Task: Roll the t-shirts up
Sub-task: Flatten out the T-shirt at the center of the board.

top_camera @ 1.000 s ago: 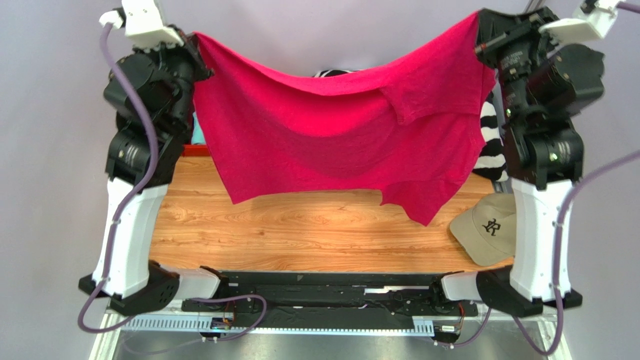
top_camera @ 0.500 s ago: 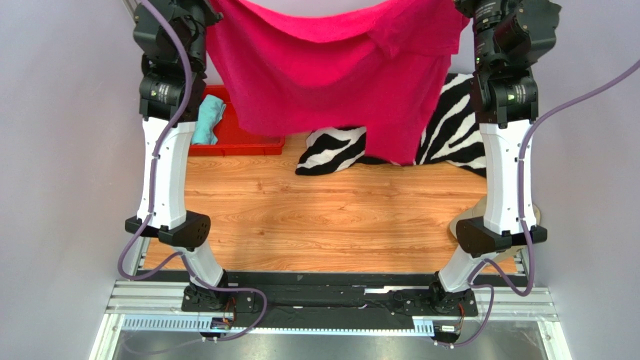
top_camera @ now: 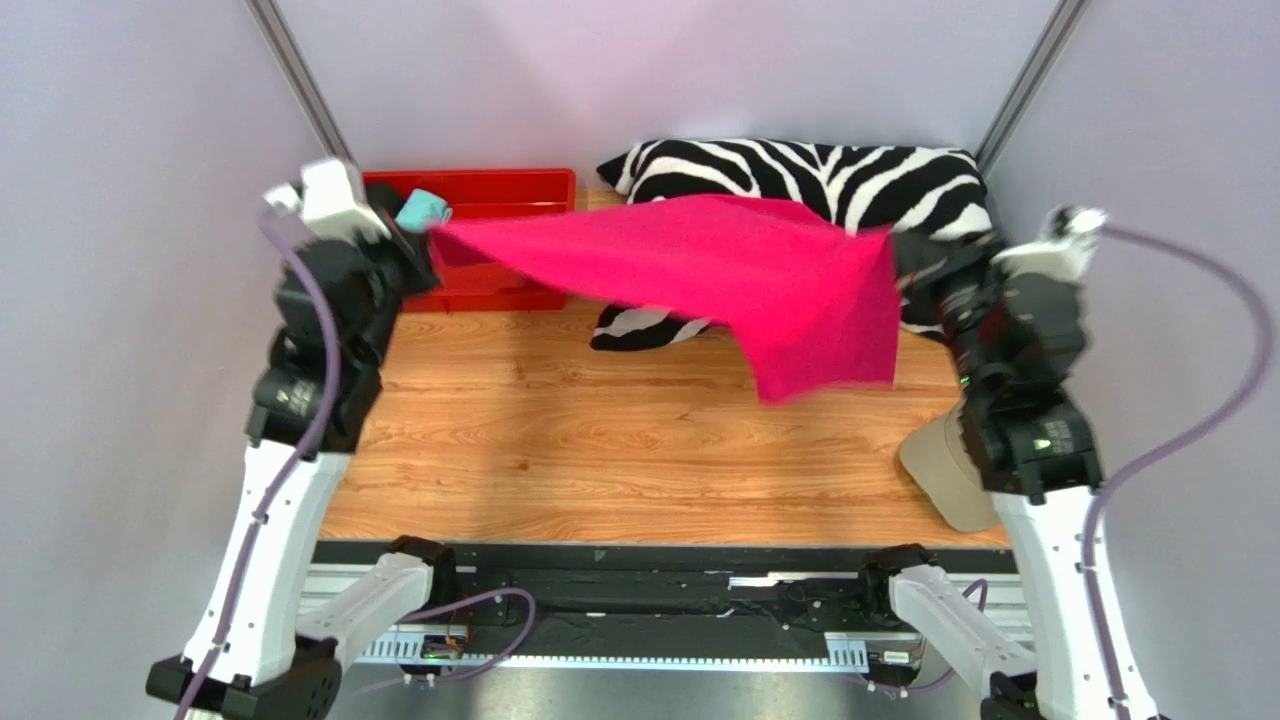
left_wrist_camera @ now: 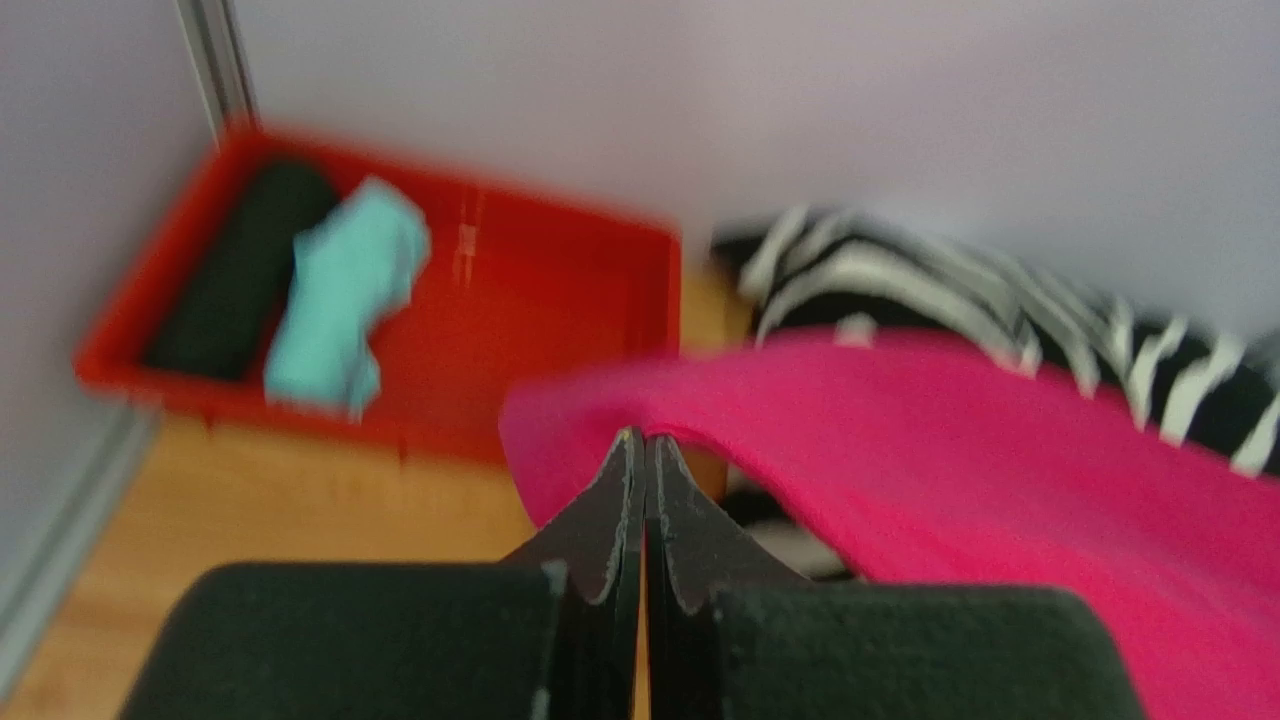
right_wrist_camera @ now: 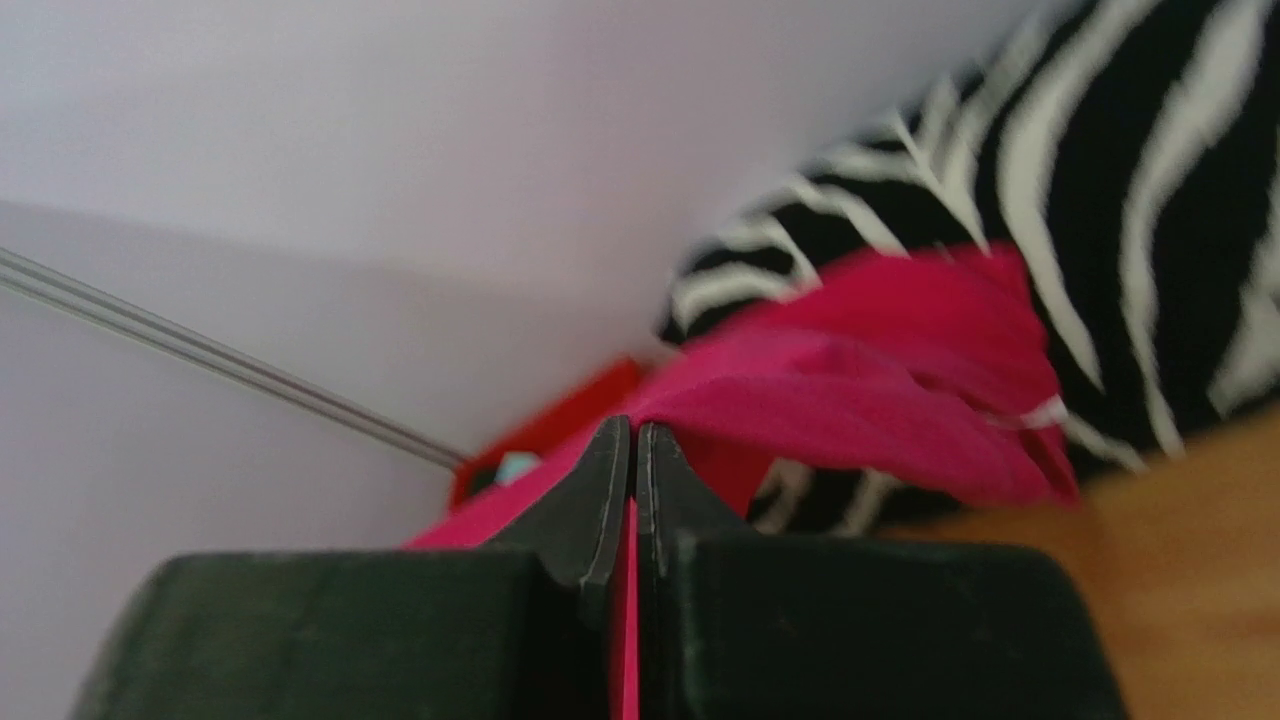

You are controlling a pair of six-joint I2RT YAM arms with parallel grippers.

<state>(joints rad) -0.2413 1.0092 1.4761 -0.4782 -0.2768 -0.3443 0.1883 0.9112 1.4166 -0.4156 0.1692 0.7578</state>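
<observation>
My left fingers [left_wrist_camera: 613, 518] and right fingers [right_wrist_camera: 589, 503], both clamped on the shirt [top_camera: 721, 255], hold it stretched above the bench [top_camera: 601, 435].

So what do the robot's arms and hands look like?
The left arm and right arm have white shells, chunky black joints and a purple cable each. The left hand and right hand are black, with two thin pointed fingers, jagged inside.

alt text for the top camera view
Two robot arms hold a magenta t-shirt stretched in the air over a wooden table, the left gripper and right gripper each shut on an edge. A red bin and zebra pillow lie behind.
</observation>
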